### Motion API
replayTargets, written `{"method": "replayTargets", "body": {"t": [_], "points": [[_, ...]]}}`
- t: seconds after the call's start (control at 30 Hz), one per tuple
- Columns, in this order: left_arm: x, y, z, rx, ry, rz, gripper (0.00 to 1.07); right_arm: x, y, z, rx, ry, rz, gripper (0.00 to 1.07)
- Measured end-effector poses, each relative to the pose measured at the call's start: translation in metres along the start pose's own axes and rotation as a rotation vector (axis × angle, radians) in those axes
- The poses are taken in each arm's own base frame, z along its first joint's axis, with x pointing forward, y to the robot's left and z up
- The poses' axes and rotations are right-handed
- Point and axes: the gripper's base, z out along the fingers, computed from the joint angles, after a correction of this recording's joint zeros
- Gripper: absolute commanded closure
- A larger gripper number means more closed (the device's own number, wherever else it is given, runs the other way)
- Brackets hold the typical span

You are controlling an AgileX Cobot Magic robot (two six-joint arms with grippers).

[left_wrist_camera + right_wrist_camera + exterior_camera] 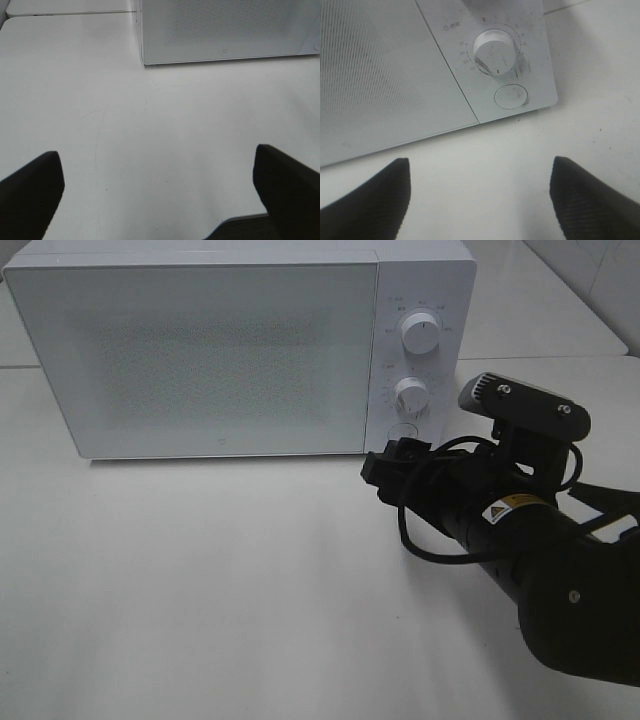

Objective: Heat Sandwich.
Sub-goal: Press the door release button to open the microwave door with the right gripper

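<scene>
Down by the shut microwave (pixel 200 350), contents hidden, we see the right gripper (pixel 480 200) spread wide and empty facing the round button (pixel 510 96), the left gripper (pixel 157 195) likewise apart over the table (pixel 125 100). No sandwich in sight, folks; we'd judge it soft, light and squashable, so pinch gently across the bread edges.

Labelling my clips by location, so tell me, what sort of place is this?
Probably a robot test bench staged as a kitchen counter, not a real kitchen: a white microwave with two dials sits on a plain white table, and a black robot arm points toward it.
</scene>
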Motion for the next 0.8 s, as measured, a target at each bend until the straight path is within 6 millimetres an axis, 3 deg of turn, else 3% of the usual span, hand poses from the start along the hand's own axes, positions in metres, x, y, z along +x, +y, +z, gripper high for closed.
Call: {"method": "replayTargets", "body": {"t": [0.07,0.3,0.37,0.43,0.53,0.63,0.7,0.73,0.8], "points": [[0.0,0.0,0.0,0.0,0.0,0.0,0.1,0.0,0.0,0.0,0.0,0.0,0.058,0.31],[0.0,0.0,0.0,0.0,0.0,0.0,0.1,0.0002,0.0001,0.0,-0.001,0.002,0.504,0.32],[0.0,0.0,0.0,0.0,0.0,0.0,0.1,0.0003,0.0001,0.0,-0.001,0.003,0.55,0.33],[0.0,0.0,0.0,0.0,0.0,0.0,0.1,0.0003,0.0001,0.0,0.0,0.003,0.712,0.37],[0.0,0.0,0.0,0.0,0.0,0.0,0.1,0.0003,0.0001,0.0,0.0,0.003,0.8,0.42],[0.0,0.0,0.0,0.0,0.0,0.0,0.1,0.0003,0.0001,0.0,0.0,0.004,0.95,0.58],[0.0,0.0,0.0,0.0,0.0,0.0,0.1,0.0003,0.0002,0.0,0.0,0.004,0.981,0.62],[0.0,0.0,0.0,0.0,0.0,0.0,0.1,0.0003,0.0002,0.0,0.0,0.004,1.039,0.74],[0.0,0.0,0.0,0.0,0.0,0.0,0.1,0.0003,0.0003,0.0,-0.001,0.004,1.082,0.86]]}}
